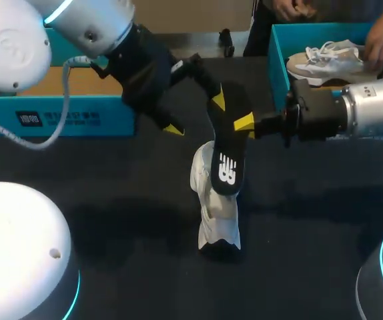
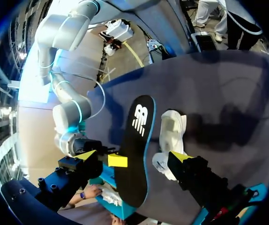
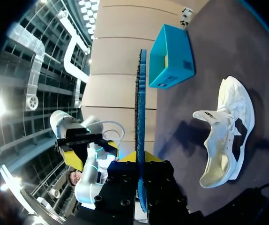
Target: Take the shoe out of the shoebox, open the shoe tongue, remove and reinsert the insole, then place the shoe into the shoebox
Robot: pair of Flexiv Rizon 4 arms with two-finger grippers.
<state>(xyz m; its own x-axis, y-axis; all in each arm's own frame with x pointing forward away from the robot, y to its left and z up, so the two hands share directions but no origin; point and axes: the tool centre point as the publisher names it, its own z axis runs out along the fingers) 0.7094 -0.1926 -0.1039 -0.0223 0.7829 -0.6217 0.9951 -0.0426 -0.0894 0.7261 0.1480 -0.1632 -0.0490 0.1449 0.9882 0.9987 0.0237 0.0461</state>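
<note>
Head view shows the shoe [image 1: 217, 213] out on the desk [image 1: 111, 220] mid-frame, the insole [image 1: 228, 147] already removed and pinched above it by the right jaws, left jaws spread wide about it, so reinserting and boxing look still to do.

A dark, matt table [image 1: 111, 200] is seen from above. Near its middle a white shoe [image 1: 218, 223] is set, upright on its sole, with bare tabletop all around it. At the far left a teal shoebox [image 1: 65, 120] is set on the table, open, with its brown inside shown. At the far right a second teal box [image 1: 276, 60] is set, well apart from the first and from the shoe.
</note>
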